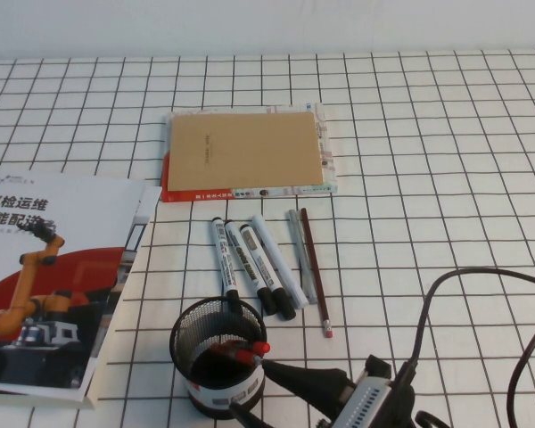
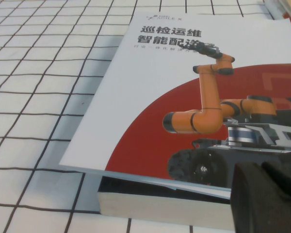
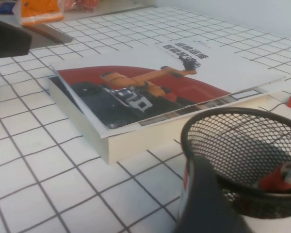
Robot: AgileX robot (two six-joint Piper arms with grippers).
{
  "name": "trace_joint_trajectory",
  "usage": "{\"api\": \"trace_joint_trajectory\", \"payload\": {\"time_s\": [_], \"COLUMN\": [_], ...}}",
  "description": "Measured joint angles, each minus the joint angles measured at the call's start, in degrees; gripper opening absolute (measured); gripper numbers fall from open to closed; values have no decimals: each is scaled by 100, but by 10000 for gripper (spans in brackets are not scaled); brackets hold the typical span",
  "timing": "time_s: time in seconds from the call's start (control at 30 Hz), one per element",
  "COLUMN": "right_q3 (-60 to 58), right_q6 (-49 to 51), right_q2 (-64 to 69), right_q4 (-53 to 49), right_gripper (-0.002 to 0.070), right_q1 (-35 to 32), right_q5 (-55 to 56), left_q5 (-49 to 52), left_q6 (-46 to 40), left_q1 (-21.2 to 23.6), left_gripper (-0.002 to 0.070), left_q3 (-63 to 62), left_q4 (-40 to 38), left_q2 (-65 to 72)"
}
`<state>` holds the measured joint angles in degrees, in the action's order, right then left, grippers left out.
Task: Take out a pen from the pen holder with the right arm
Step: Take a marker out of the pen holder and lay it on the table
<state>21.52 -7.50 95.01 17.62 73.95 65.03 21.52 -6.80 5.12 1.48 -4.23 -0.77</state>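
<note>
1. A black mesh pen holder point(image 1: 192, 361) is noted at lower centre of the high view, upright on the checked tablecloth point(image 1: 428, 178).
2. One red pen point(image 1: 241, 350) is seen leaning inside it, its cap at the right of the rim. The same pen point(image 3: 276, 177) is seen through the mesh in the right wrist view.
3. At the bottom edge, just right of the holder, the right gripper point(image 1: 252, 389) is found spread wide with nothing held. One finger point(image 3: 208, 204) stands outside the holder's wall.
4. At lower right of the left wrist view, the left gripper point(image 2: 266, 196) is seen only as a dark mass over the robot catalogue point(image 2: 184, 97). Whether it is open or closed cannot be told.
5. Three black-capped markers point(image 1: 250, 259), a grey pen point(image 1: 301, 254) and a dark red pencil point(image 1: 316, 272) are laid side by side above the holder, below a brown-covered book point(image 1: 245, 152).
</note>
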Motion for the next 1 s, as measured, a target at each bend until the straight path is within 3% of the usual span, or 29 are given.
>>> {"api": "trace_joint_trajectory", "payload": {"time_s": [1.0], "right_q3": [364], "right_q6": [0], "right_q2": [361], "right_q4": [445], "right_gripper": [333], "right_q1": [0], "right_q5": [31], "left_q5": [0], "left_q6": [0], "left_q1": [0], "left_gripper": [-3], "left_q3": [0], "left_q4": [0], "left_q2": [0]}}
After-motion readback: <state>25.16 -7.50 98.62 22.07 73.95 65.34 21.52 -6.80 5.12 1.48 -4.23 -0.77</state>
